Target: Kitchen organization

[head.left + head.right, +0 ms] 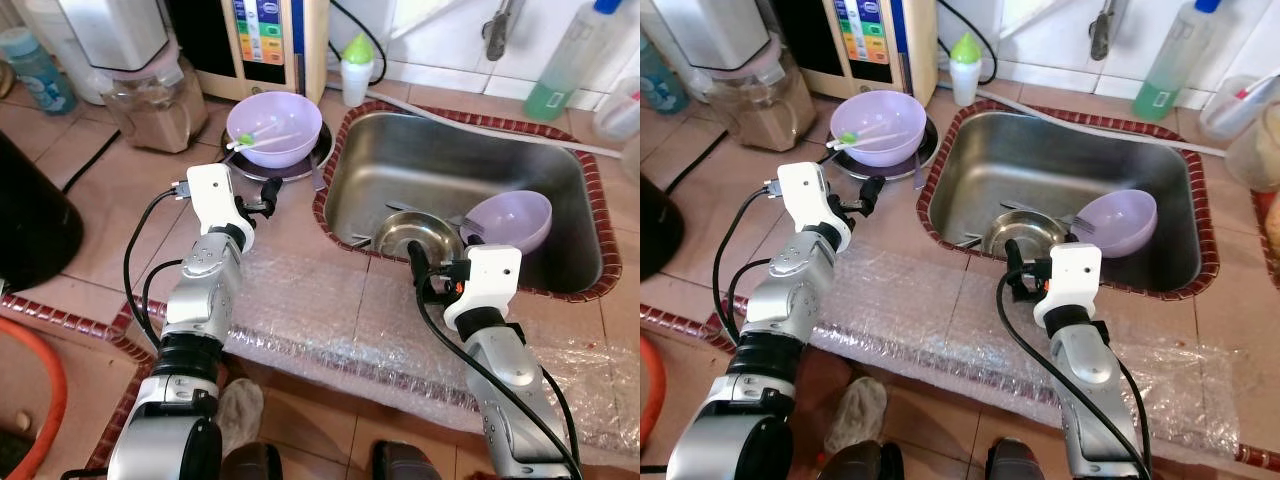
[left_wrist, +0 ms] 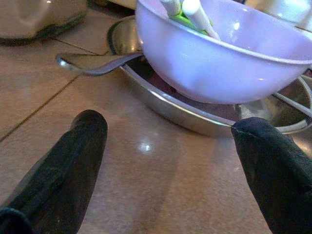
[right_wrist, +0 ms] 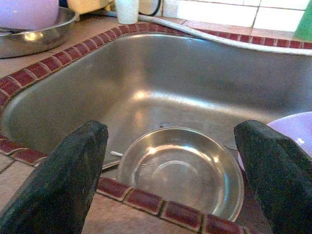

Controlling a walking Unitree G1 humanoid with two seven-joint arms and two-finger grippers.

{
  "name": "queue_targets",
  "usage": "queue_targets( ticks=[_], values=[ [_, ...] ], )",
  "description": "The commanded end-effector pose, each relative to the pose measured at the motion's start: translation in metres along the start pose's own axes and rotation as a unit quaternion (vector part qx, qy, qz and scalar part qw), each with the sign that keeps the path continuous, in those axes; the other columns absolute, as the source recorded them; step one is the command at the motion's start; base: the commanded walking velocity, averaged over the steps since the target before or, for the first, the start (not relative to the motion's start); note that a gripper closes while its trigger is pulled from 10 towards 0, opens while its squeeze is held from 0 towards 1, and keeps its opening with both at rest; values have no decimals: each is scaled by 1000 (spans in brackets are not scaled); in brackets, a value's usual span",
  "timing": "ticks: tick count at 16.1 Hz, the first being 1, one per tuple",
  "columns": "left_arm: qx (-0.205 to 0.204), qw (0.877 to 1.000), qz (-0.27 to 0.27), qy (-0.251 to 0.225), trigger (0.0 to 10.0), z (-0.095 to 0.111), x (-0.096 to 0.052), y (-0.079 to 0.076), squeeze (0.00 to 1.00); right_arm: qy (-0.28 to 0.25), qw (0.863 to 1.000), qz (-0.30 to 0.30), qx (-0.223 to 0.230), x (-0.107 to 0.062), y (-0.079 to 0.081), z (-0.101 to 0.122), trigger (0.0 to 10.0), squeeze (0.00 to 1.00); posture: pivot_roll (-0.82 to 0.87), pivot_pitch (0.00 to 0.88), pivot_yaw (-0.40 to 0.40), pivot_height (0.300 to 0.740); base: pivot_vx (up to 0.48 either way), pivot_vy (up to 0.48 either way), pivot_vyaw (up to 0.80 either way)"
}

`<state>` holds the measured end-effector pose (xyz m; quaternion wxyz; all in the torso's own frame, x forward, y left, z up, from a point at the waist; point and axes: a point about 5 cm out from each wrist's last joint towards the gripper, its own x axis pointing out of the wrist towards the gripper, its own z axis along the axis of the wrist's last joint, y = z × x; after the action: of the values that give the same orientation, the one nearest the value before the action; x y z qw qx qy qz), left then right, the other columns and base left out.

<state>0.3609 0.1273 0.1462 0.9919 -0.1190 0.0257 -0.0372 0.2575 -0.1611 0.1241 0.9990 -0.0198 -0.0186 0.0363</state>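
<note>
Here, both hands wait open low over the worktop, dishes ahead of each.

Largest first: tiled worktop (image 1: 90, 190), steel sink (image 1: 450, 150) set in it. In the sink, a steel bowl (image 1: 415, 236) beside a purple bowl (image 1: 508, 220); right hand (image 3: 170, 170), fingers spread and empty, over the near rim, steel bowl straight ahead and just below, so the nearer arm for it. Left hand (image 2: 170, 161), also spread and empty, low on the worktop, faces a second purple bowl (image 1: 273, 128) sitting in a steel dish (image 2: 195, 114), utensils (image 1: 262, 140) inside, spoon handle (image 2: 92, 66) lying crosswise.
</note>
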Motion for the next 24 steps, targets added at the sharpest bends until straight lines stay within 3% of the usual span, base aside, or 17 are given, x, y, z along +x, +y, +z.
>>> queue_targets(
  ticks=[1, 4, 15, 21, 24],
  values=[
    [-2, 1000, 14, -3, 10000, 4, 3, 4, 0, 2, 1000, -1, -4, -3, 0, 1, 10000, 0, -151, 197, 56, 740, 0, 0, 0],
    [-19, 999, 18, -27, 10000, 16, 9, 1, 0, 7, 1000, 0, -5, -5, -1, 1, 10000, 0, -152, 197, 56, 740, 0, 0, 0],
    [-82, 994, 48, -48, 10000, 38, -4, 2, 0, 9, 1000, 11, 0, 1, 3, -1, 10000, 0, -129, 180, 57, 740, 0, 0, 0],
    [-92, 993, 71, 7, 10000, 12, -24, 11, 0, 15, 1000, 16, 1, 3, 5, -4, 10000, 0, -108, 179, 53, 740, 0, 0, 0],
    [-97, 992, 75, 8, 10000, 13, -25, 12, 0, 16, 1000, 16, 2, 4, 6, -5, 10000, 0, -102, 177, 52, 740, 0, 0, 0]
  ],
)
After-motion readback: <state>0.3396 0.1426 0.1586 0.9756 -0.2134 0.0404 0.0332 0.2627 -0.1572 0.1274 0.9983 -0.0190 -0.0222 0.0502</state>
